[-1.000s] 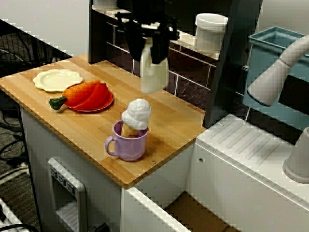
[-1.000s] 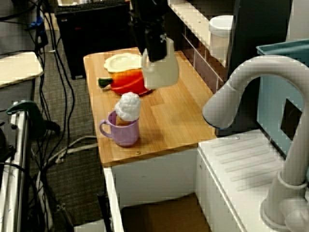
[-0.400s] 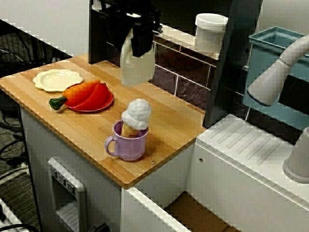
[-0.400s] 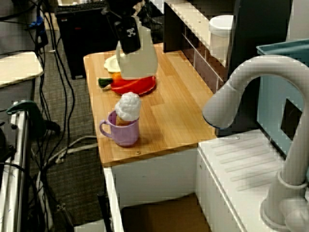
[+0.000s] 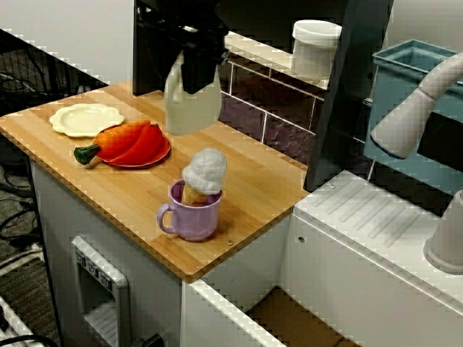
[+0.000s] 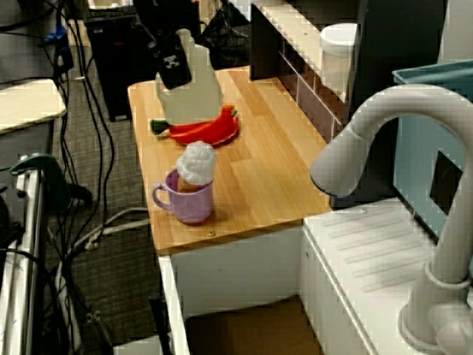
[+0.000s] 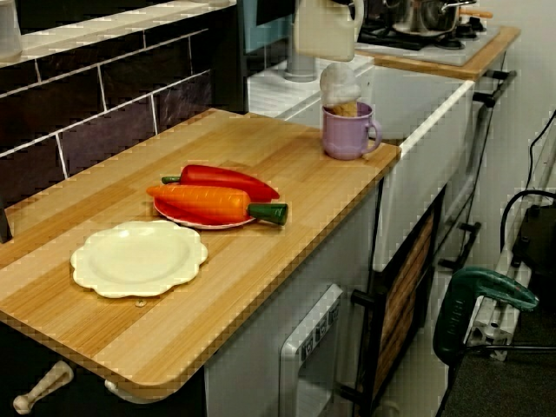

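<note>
Above the counter (image 5: 249, 181), the gripper (image 5: 194, 66) clamps the white jug (image 5: 192, 108) by its top; it hangs upright, above the purple mug

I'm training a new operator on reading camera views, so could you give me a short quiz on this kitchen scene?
1. True or false: the gripper holds the white jug in the air, clear of the counter.
2. What stands in the purple mug? A a banana; B an ice cream cone; C a spoon.
3. Fill in: the carrot and the red pepper lie together on the ___ plate.

Key: 1 true; 2 B; 3 red.
</note>
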`<state>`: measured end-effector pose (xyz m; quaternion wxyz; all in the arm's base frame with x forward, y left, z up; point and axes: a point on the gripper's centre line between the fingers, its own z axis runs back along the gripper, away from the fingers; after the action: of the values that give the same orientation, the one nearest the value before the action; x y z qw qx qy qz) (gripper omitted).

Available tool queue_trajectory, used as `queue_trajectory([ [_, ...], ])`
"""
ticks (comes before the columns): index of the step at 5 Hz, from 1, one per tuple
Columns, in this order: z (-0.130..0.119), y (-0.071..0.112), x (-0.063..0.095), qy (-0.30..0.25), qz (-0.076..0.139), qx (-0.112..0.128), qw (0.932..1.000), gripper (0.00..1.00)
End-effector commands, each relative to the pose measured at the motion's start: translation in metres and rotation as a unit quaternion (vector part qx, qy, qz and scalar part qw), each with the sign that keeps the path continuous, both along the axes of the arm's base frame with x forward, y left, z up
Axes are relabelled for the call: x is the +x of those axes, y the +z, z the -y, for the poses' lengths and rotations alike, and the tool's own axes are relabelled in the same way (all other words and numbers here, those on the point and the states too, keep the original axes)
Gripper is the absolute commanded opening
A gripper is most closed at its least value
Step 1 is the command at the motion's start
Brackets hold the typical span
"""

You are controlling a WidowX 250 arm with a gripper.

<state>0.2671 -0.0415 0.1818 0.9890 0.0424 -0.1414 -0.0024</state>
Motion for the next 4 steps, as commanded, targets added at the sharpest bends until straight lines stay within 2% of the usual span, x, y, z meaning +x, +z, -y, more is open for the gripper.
queue_trajectory([
  [1,-0.001,0.001,-0.021,-0.035,0.050,0.056,0.9966,0.00],
  [2,0.005,-0.003,-0.027,-0.042,0.064,0.086,0.9933,0.00],
  [4,0.015,-0.012,-0.034,-0.059,0.080,0.124,0.9873,0.00],
])
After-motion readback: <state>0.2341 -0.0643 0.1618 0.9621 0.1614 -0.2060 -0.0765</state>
